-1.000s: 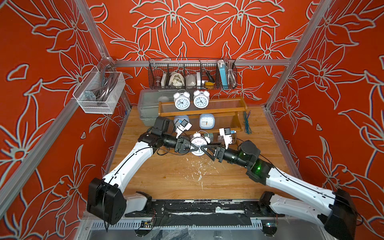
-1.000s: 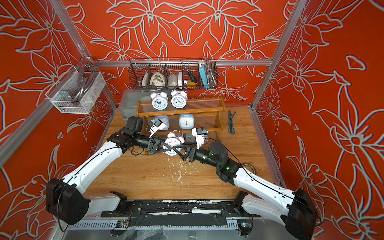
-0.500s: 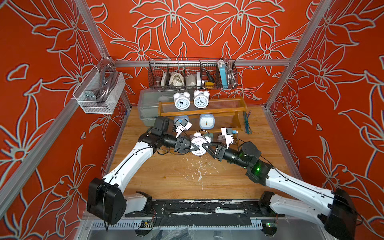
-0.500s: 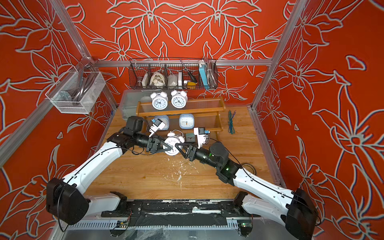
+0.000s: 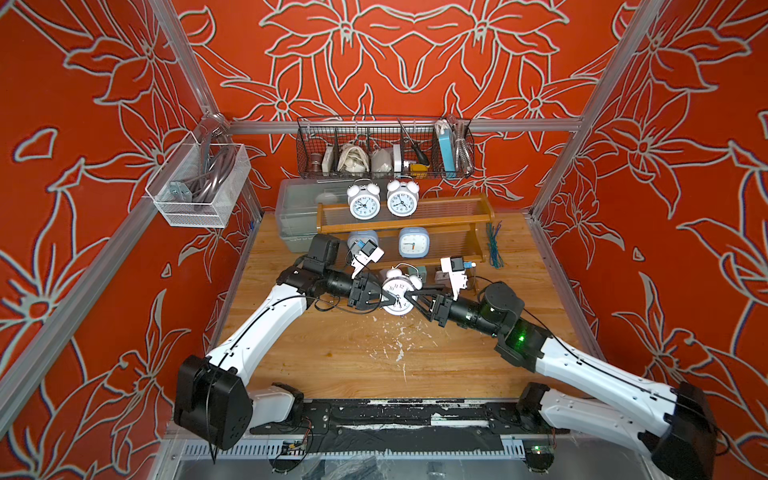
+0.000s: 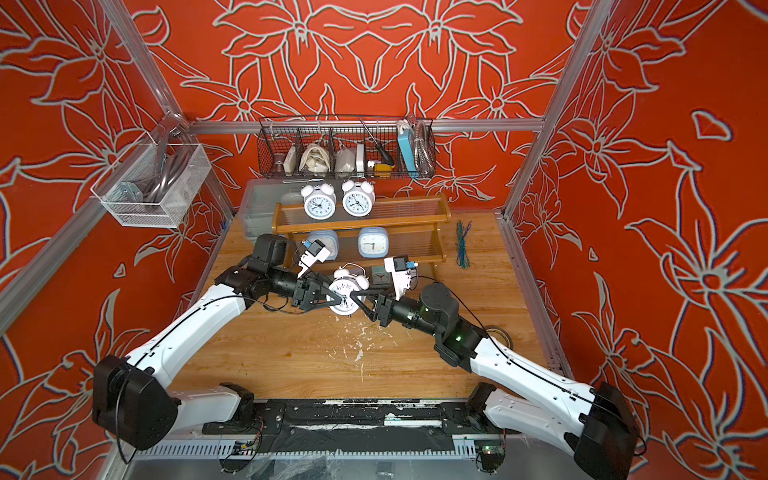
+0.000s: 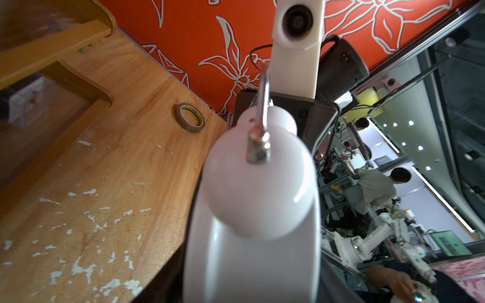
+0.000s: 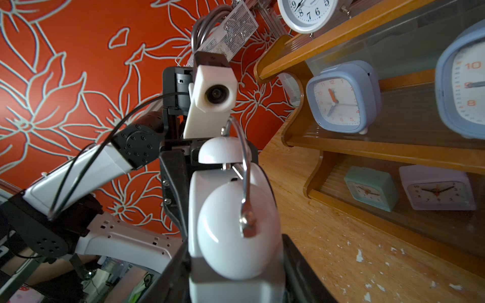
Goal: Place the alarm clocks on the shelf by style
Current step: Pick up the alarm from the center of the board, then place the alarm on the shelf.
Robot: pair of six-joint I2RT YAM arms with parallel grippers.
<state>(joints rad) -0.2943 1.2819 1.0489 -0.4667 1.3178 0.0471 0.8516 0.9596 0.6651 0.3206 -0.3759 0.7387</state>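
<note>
In a top view, white clock (image 5: pixel 397 293) stands off the shelf (image 5: pixel 449 226), just before it, between left gripper (image 5: pixel 383 297) and right gripper (image 5: pixel 412 297). 
Left wrist: left grasp indeterminate. 
Right wrist: right jaws clamp the clock body. 
Risk: a mistimed release drops it.

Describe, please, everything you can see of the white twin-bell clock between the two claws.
The white twin-bell clock is round, glossy white, seemingly plastic, with two domed bells, a metal handle arched over them and black numerals. It is tilted, face showing from above, before the shelf, flanked by the left claw and the right claw, which appears to grip its sides.
</note>
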